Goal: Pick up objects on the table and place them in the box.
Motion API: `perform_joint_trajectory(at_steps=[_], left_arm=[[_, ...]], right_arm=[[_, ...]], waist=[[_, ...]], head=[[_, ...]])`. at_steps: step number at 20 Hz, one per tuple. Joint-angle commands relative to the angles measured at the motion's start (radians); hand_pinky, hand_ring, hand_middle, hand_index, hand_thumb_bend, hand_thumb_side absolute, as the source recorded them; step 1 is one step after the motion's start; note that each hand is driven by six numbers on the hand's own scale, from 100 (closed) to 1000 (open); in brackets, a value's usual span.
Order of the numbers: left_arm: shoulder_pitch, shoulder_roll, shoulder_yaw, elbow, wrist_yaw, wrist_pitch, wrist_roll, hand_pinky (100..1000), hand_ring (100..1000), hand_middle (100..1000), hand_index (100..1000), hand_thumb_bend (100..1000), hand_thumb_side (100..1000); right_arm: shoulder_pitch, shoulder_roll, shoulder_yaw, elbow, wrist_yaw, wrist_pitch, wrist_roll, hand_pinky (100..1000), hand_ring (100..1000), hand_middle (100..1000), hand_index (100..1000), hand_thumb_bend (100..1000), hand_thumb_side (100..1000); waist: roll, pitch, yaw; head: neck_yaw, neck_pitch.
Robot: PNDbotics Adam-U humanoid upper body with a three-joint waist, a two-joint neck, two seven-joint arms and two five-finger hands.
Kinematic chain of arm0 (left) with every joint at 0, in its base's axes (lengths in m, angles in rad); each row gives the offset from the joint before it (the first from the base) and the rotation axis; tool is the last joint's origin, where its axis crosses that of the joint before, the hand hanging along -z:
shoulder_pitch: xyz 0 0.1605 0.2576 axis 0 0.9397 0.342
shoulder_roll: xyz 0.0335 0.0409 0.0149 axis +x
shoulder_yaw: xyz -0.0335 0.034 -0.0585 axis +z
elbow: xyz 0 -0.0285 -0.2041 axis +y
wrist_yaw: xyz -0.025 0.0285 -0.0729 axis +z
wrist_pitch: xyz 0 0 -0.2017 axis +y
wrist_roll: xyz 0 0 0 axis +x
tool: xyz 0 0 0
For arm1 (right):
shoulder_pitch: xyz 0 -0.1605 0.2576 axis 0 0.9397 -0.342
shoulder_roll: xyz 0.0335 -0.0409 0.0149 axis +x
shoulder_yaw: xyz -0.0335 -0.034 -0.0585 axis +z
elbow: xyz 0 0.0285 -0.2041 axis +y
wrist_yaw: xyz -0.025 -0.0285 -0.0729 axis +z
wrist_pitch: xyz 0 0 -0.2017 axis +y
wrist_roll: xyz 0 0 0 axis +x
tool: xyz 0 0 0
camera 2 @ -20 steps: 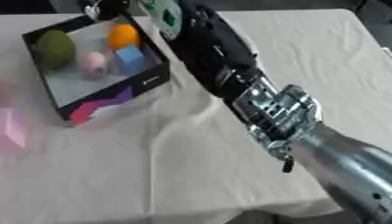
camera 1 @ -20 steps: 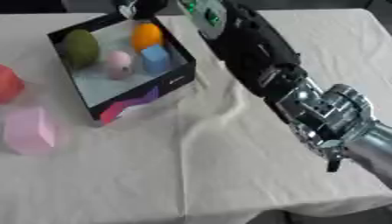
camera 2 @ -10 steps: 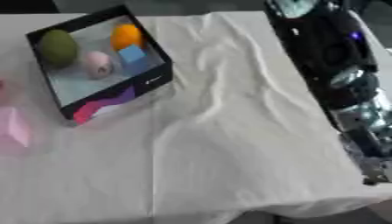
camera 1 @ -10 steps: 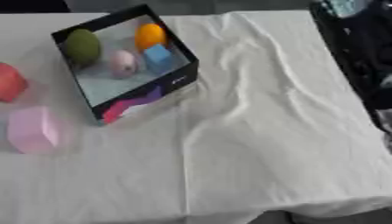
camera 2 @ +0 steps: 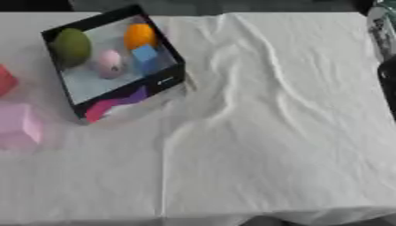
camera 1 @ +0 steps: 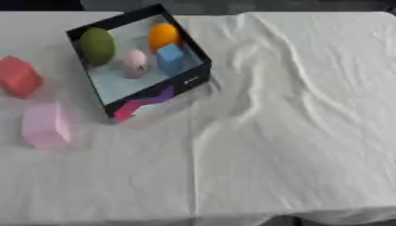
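Where frame ends, red block [camera 2: 5, 80] cut.

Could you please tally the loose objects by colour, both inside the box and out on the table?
Green: 1
Orange: 1
Blue: 1
Pink: 2, a small one boxed, a block on the cloth
Red: 1
Total: 6

Only a dark stretch of the right arm [camera 2: 386, 66] at the right edge.
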Motion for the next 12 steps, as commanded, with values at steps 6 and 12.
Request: perform_joint_trajectory(at_steps=[6, 12], left_arm=[[-0.025, 0.083, -0.019, -0.055, -0.050, -0.031, -0.059, 933, 908, 830, 806, 100, 603], [-0.076, 0.299, -0.075, -0.048, -0.135, -0.101, -0.196, 937, 925, 847, 833, 100, 488]], right_arm=[[0.106, 0.053, -0.094, -0.004, 0.018, -0.090, -0.085, 913, 793, 680, 888, 100, 549], [0.137, 0.084, -0.123, 0.008, 0.050, -0.094, -0.085, 911, 792, 684, 897, 100, 569]], waist=[[0.035, -0.001, -0.003], [0.059, 0.001, 0.007]], head=[[0.039, -0.021], [0.050, -0.022]])
